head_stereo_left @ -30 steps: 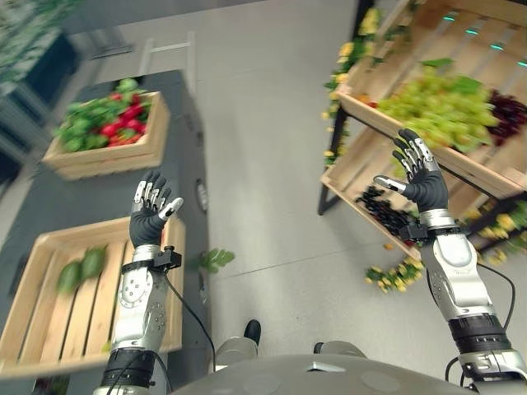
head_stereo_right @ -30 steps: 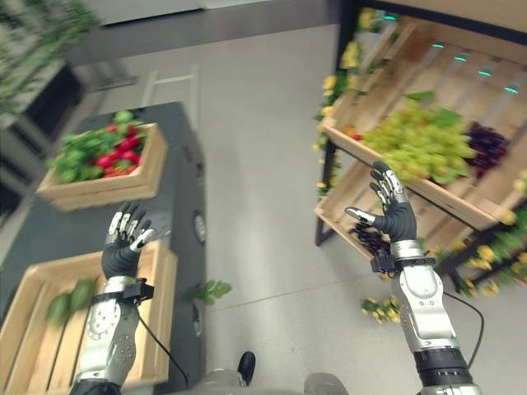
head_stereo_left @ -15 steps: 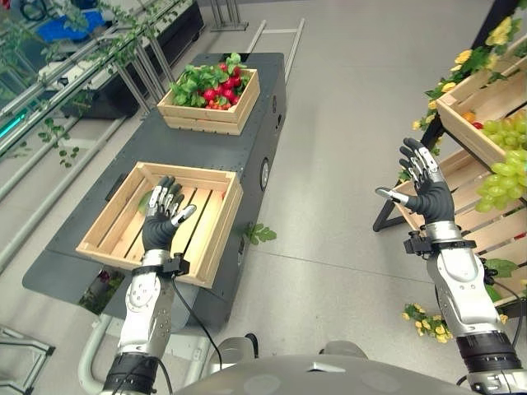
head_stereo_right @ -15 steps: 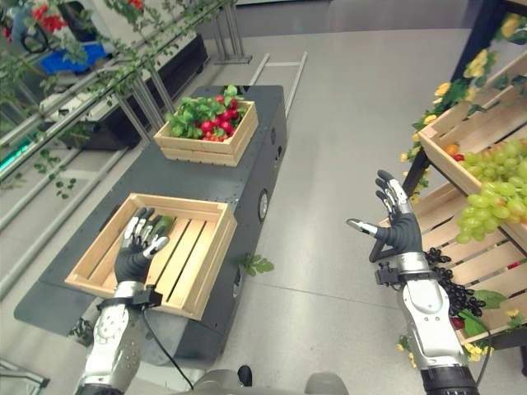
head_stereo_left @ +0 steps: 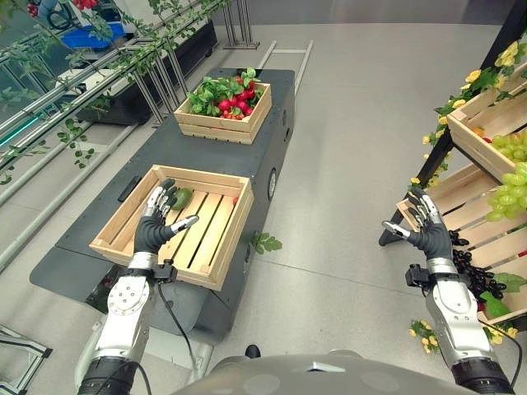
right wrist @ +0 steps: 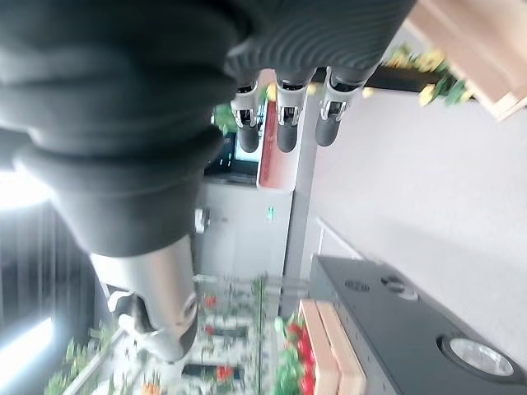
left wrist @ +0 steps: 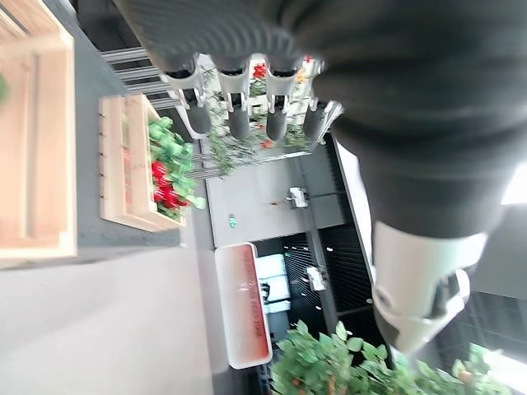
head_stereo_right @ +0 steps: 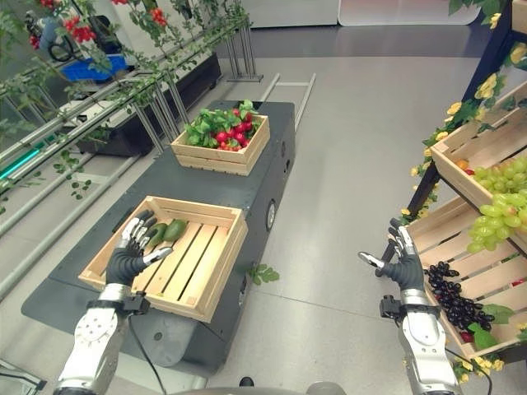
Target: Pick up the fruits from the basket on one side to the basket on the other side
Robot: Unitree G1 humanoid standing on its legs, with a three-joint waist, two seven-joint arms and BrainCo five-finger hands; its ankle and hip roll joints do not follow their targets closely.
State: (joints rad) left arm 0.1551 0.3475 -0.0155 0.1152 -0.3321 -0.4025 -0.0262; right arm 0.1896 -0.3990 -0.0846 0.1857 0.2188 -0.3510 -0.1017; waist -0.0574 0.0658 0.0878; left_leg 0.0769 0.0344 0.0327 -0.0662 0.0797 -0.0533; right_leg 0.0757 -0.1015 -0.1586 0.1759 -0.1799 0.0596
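A slatted wooden crate [head_stereo_left: 202, 175] stands on the near end of a dark cart [head_stereo_left: 161, 151]. Two green fruits [head_stereo_left: 179, 198] lie in its far left corner. A second crate [head_stereo_left: 216, 130] at the cart's far end is heaped with red and green produce [head_stereo_left: 224, 97]. My left hand [head_stereo_left: 156, 228] is raised over the near crate, open and holding nothing, its fingers [left wrist: 231, 113] straight. My right hand [head_stereo_left: 429, 236] is open and raised before a wooden shelf [head_stereo_left: 472, 146] on the right. That shelf holds green grapes [head_stereo_left: 511, 178] and dark grapes [head_stereo_right: 451, 301].
A metal railing [head_stereo_left: 145, 76] hung with vines runs along the left of the cart. Grey floor [head_stereo_left: 346, 173] separates cart and shelf. A leafy sprig [head_stereo_left: 266, 243] lies by the cart's side. Yellow flowers [head_stereo_left: 426, 336] trail round the shelf's foot.
The camera has swung, so the cart and both crates now sit more centrally. Both hands stay open and raised; the right one stands lower in the picture.
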